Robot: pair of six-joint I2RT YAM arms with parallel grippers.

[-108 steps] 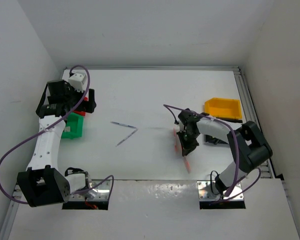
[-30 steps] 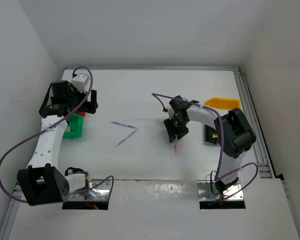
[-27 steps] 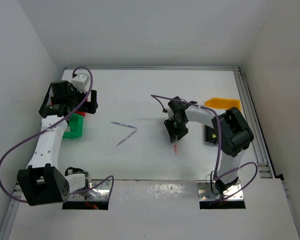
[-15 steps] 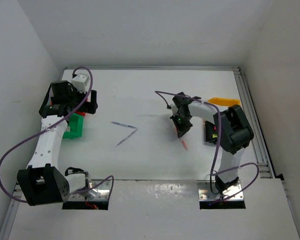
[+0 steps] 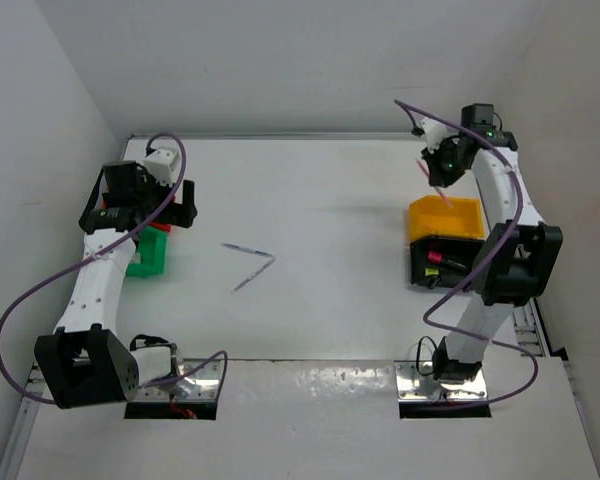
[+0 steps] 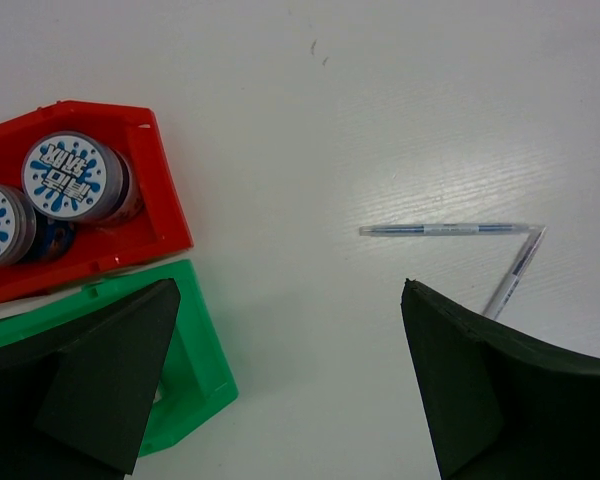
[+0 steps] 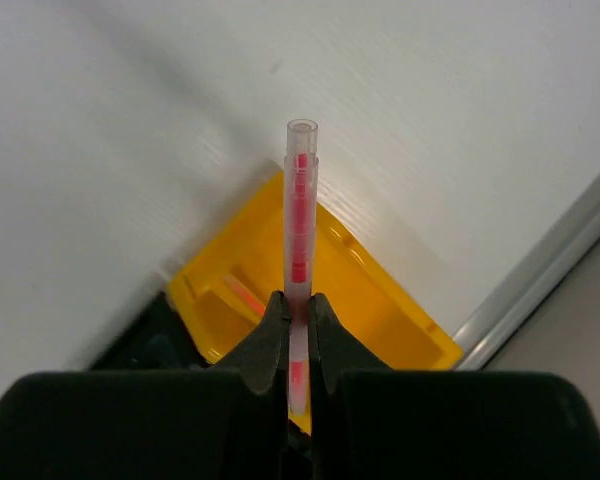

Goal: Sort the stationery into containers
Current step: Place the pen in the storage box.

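My right gripper (image 5: 442, 172) is shut on a red pen (image 7: 300, 215) and holds it in the air above the yellow-orange bin (image 5: 447, 218) at the far right. In the right wrist view the pen points over that bin (image 7: 385, 300), where another red pen (image 7: 242, 293) lies. The black bin (image 5: 432, 270) sits just in front of it, with highlighters inside. My left gripper (image 6: 290, 290) is open and empty above the table, beside the green bin (image 6: 205, 350). The red bin (image 6: 165, 215) holds two round tubs (image 6: 75, 178). Two grey pens (image 6: 445, 229) lie in a V on the table (image 5: 250, 262).
A metal rail (image 5: 490, 175) runs along the table's right edge, just past the yellow-orange bin. White walls close in on the left, back and right. The red and green bins (image 5: 145, 255) stand at the left edge under my left arm.
My right gripper has lifted the red pen from mid-table and carried it back and right, over the yellow-orange bin. The left arm has stayed nearly still.
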